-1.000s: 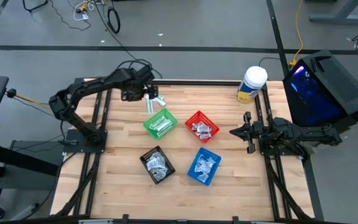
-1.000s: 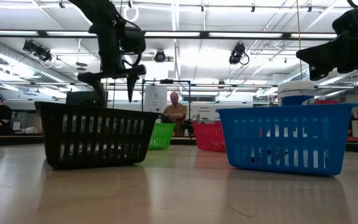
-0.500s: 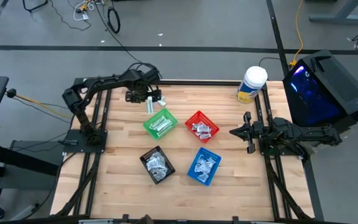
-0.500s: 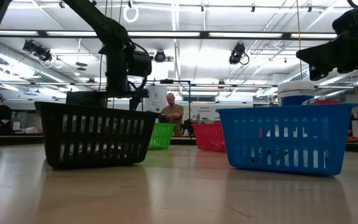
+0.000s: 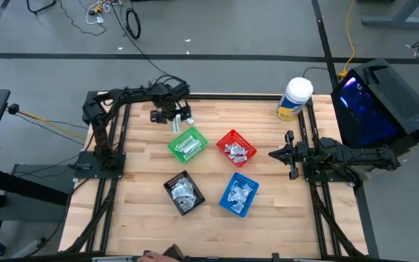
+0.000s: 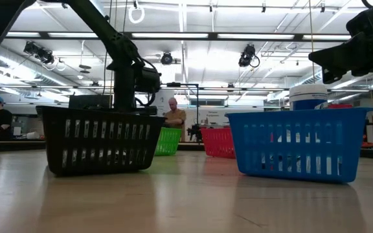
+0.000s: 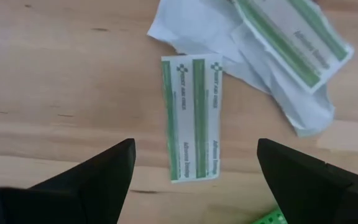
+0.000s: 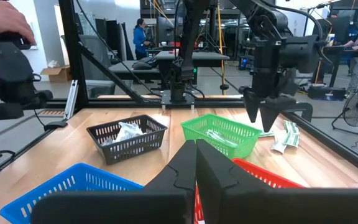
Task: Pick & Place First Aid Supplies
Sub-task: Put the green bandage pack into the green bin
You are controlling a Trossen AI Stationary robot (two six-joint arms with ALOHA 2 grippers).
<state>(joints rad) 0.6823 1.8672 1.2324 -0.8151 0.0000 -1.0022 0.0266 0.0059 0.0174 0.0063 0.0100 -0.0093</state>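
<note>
The left end effector (image 5: 167,116) is hovering low over the far left part of the wooden surface (image 5: 144,171), fingers spread wide and holding nothing, directly above a small cluster of loose bandage strips (image 5: 182,117). In the left wrist view, one white strip with two green bands (image 7: 191,117) is lying flat between the two dark fingers (image 7: 98,177); small print is running along the bands, too fine to read with certainty. Beside it, a second green-banded strip (image 7: 291,37) is resting on a crumpled white wrapper (image 7: 278,87); its print appears to say "Adhesive".

Four baskets are standing on the surface: green (image 5: 188,143), red (image 5: 236,148), black (image 5: 184,193) and blue (image 5: 238,194). The green one is holding pale strips, and the other three are holding white packets. A white-lidded tub with a yellow label (image 5: 295,98) is standing at the far right edge.

The right end effector (image 5: 291,155) is waiting at the right edge of the surface, fingers pressed together and empty.

Compared with a second ago, the left arm has been reaching farther out and dropping lower over the strips, and its fingers have stayed wide. The right arm, the baskets and the tub have not moved. A person (image 6: 173,113) is standing in the room beyond.
</note>
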